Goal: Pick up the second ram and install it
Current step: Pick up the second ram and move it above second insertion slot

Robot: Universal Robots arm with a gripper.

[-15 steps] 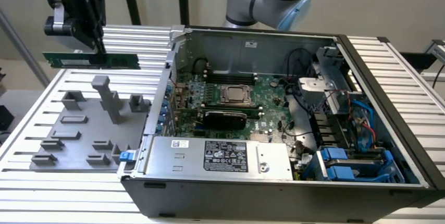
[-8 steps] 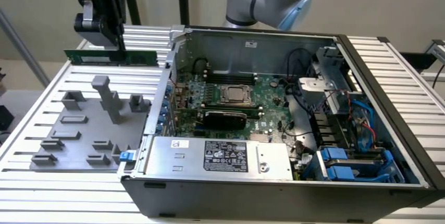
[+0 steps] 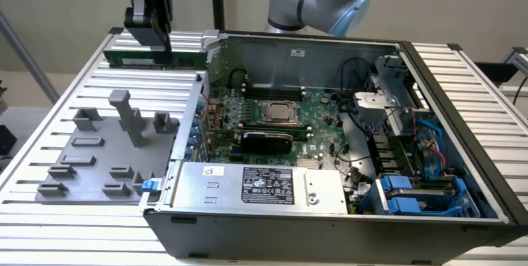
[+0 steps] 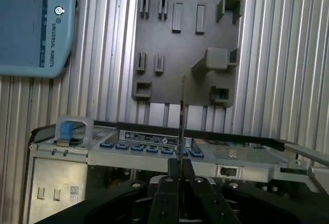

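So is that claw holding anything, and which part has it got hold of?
Yes. The gripper is shut on the ram, pinching its two flat faces near the middle of its upper long edge. The stick hangs level below the fingers.

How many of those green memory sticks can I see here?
1: a green memory stick, gripped in the jaws at the exterior view's left, beyond the grey fixture plate. Others may sit hidden inside the open computer case.

Fixture [image 3: 93,174] beside case [image 3: 330,232] — on table [image 3: 74,232]
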